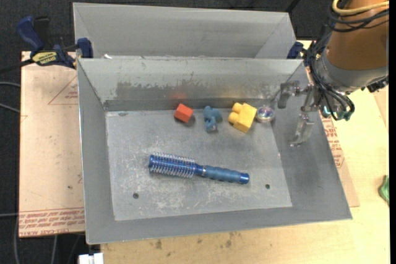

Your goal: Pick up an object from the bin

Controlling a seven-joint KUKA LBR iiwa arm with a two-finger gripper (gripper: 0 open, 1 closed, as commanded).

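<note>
While the jaws hang spread and empty over the bin's [309, 185] right slope, nothing is gripped; nearest are a shiny round bit [265, 113] and a yellow block [242, 116] at the back wall, with a blue brush [198, 169] mid-floor.

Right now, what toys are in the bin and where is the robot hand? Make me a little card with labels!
bin: grey metal
back row, left to right: orange block, small blue toy, yellow block, small shiny round thing
front: blue hairbrush, lying flat
gripper: at the bin's right side, right of the round thing
fingers: open, nothing between them
</note>
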